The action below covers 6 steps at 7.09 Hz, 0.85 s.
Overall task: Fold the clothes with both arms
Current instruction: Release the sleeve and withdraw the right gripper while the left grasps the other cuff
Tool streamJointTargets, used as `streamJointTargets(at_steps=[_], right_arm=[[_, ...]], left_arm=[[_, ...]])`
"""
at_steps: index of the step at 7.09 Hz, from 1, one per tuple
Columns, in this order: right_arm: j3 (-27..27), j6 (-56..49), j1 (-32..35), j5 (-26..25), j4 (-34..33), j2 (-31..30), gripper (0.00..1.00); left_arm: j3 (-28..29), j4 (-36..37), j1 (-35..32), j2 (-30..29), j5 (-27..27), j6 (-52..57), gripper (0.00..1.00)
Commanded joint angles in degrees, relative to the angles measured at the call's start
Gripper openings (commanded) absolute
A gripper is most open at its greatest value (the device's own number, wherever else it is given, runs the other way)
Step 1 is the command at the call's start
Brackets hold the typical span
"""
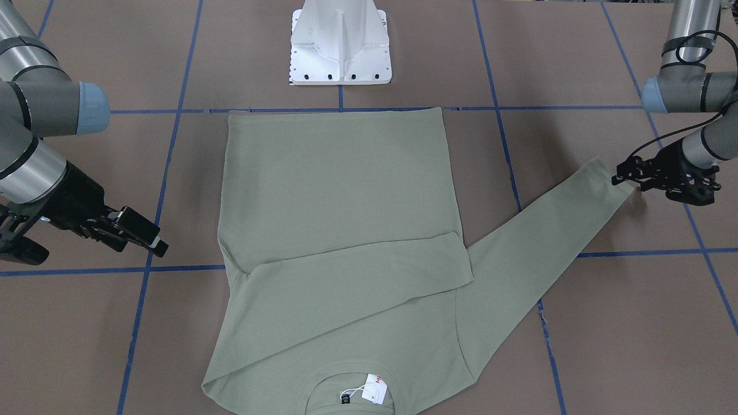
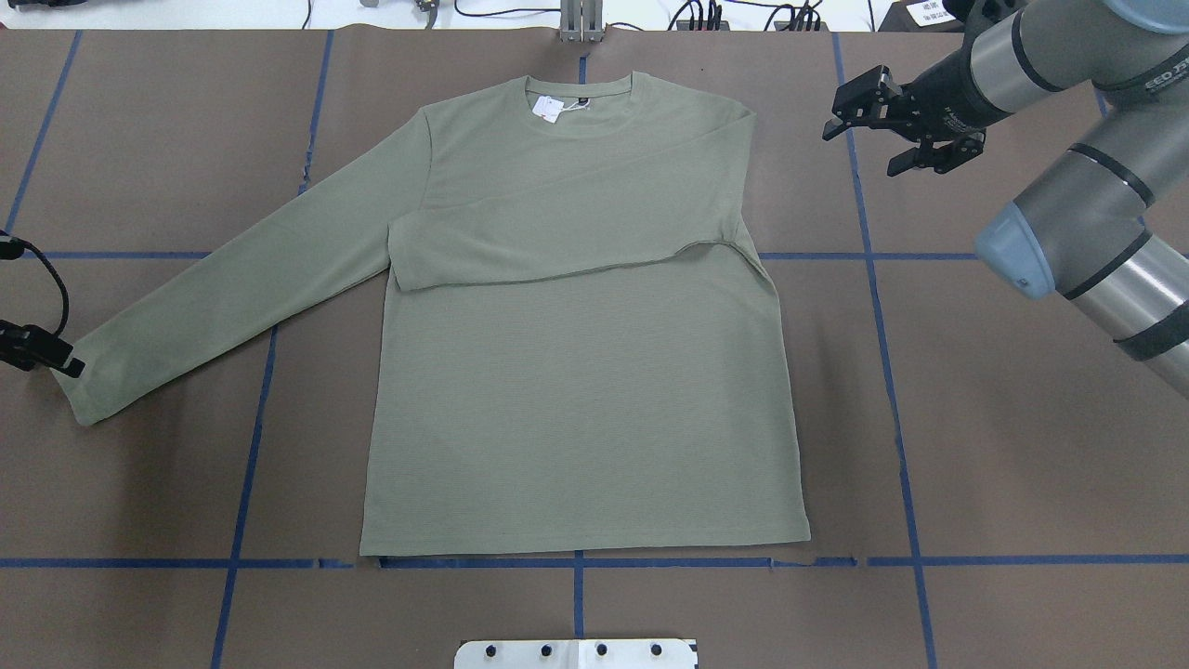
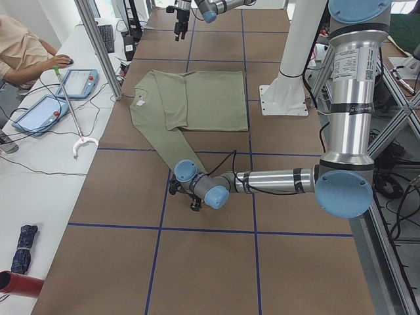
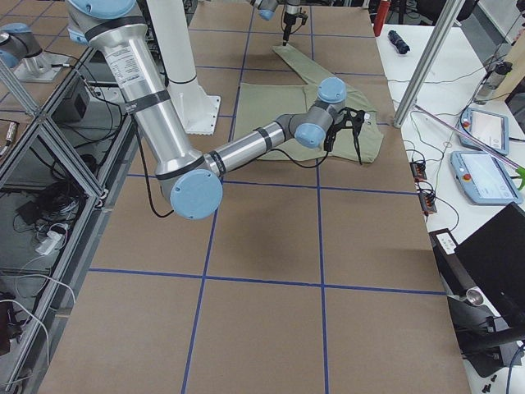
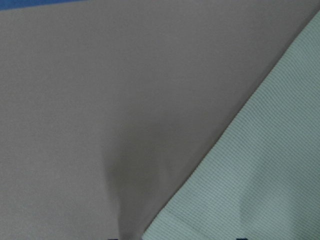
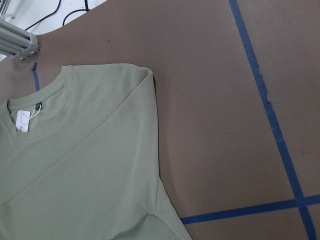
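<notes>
The sage-green long-sleeved shirt lies flat on the brown table, collar and white hang tag on the far side. One sleeve is folded across the chest. The other sleeve stretches out, and its cuff ends at my left gripper. That gripper is low at the cuff. The left wrist view shows the cuff between two dark fingertips set apart, so it looks open. My right gripper is open and empty, above the table beside the shirt's folded shoulder.
The white pedestal base stands at the shirt's hem side. Blue tape lines cross the brown table. A side bench with tablets and an operator's arm lies beyond the collar end, with metal posts at its edge.
</notes>
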Motion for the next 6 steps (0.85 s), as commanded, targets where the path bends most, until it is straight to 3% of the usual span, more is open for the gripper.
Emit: streamJointTargets(at_steps=[1, 2, 4, 6], right_arm=[[0.07, -0.03, 0.05, -0.03, -0.01, 0.04, 0.99], [0.24, -0.03, 0.05, -0.12, -0.01, -0.05, 0.99], [0.24, -0.03, -0.13, -0.38, -0.01, -0.4, 0.99], [0.33, -0.03, -0.04, -0.29, -0.01, -0.49, 0.99]], left_arm=[[0.06, -0.03, 0.07, -0.09, -0.02, -0.11, 0.23], [-0.64, -0.11, 0.07, -0.18, -0.46, -0.11, 0.0], [-0.91, -0.2, 0.07, -0.18, -2.48, -0.11, 0.0], [-3.27, -0.11, -0.01, -0.01, -8.16, -0.38, 0.0]])
